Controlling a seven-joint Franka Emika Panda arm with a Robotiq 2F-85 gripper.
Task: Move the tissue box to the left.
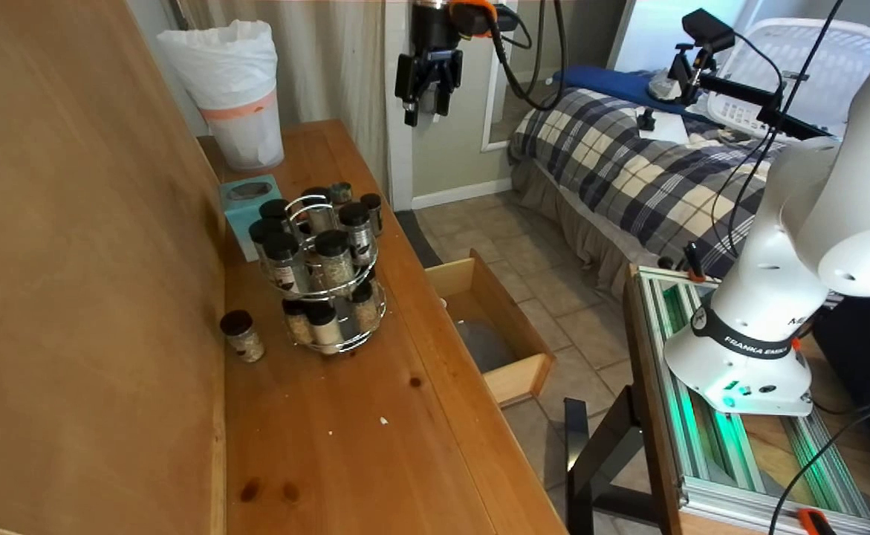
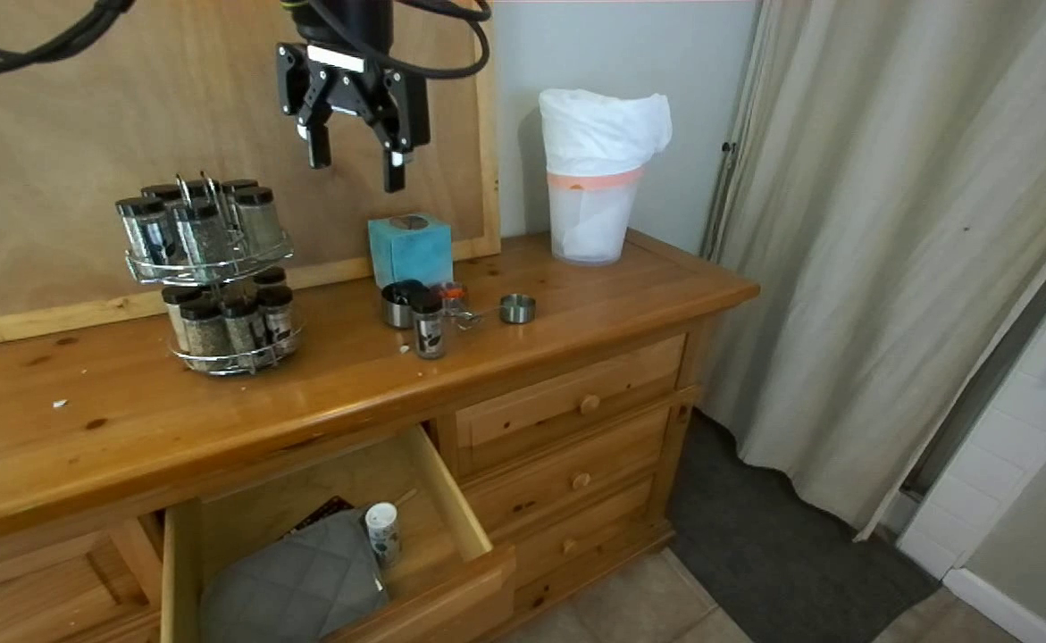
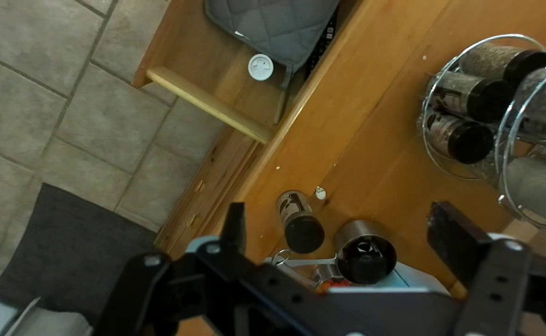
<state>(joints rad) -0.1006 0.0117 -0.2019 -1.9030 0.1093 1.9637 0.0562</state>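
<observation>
The tissue box is a light teal-blue cardboard box with a dark oval opening on top. It stands upright on the wooden dresser top against the back panel, in both exterior views. In the wrist view only a pale blue part of the box shows, mostly hidden behind a metal cup and my gripper's body. My gripper is open and empty, pointing down, well above the dresser. It also shows in an exterior view and with spread fingers in the wrist view. It touches nothing.
A two-tier wire spice rack holds dark-lidded jars beside the box. A metal measuring cup, a loose jar and a small cup stand in front. A white-bagged bin stands at the dresser's end. A drawer is open below.
</observation>
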